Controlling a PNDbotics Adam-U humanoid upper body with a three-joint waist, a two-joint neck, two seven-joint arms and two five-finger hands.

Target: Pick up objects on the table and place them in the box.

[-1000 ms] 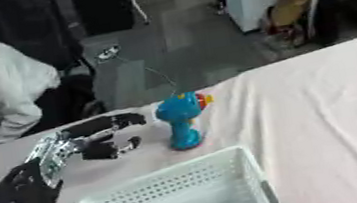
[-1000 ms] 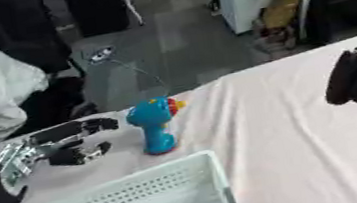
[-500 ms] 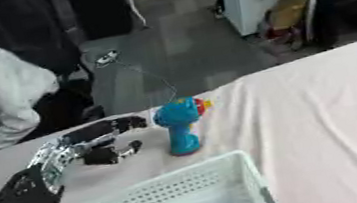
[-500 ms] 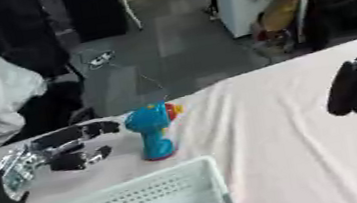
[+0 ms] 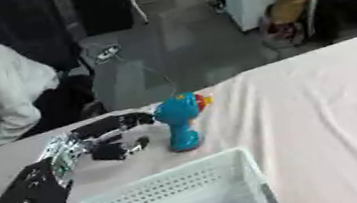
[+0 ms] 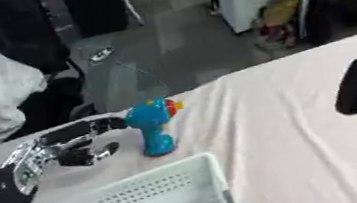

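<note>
A pale pink table (image 5: 323, 102) carried a blue toy (image 5: 178, 122) standing just beside the left hand (image 5: 99, 140), and a white basket (image 5: 166, 201) near it.

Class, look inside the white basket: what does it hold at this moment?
The white basket shows only its own perforated floor and walls; nothing lies inside. Its nearest part is cut off by the picture's edge. The blue toy stands outside.

toy: blue (image 5: 180, 123), upright, just behind box (image 5: 170, 200)
left hand: (image 5: 108, 137) open, beside toy, left
</note>
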